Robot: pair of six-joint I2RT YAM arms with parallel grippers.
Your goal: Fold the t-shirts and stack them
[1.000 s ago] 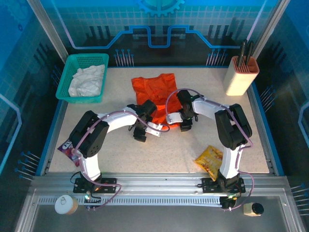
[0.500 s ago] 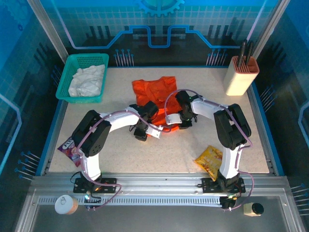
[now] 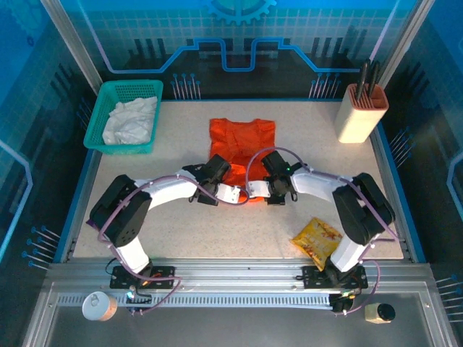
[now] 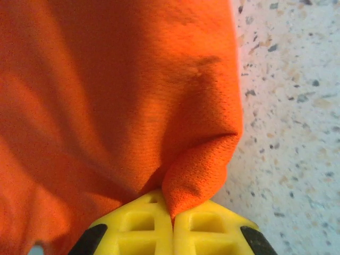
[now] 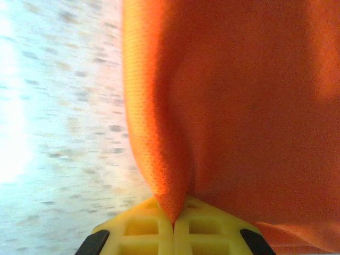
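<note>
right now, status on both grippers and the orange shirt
Left gripper shut on orange t-shirt. Right gripper same. White t-shirt in basket. Nothing in the way.

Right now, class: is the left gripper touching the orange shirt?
Touching. In the left wrist view, the left gripper is shut on a pinched fold of the orange shirt.

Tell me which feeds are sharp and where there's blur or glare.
Left wrist: sharp, orange shirt weave and table speckles crisp. Right wrist: weave sharp, table at left smeared and washed out white. Top: evenly lit, sharp, no glare on the table.
</note>
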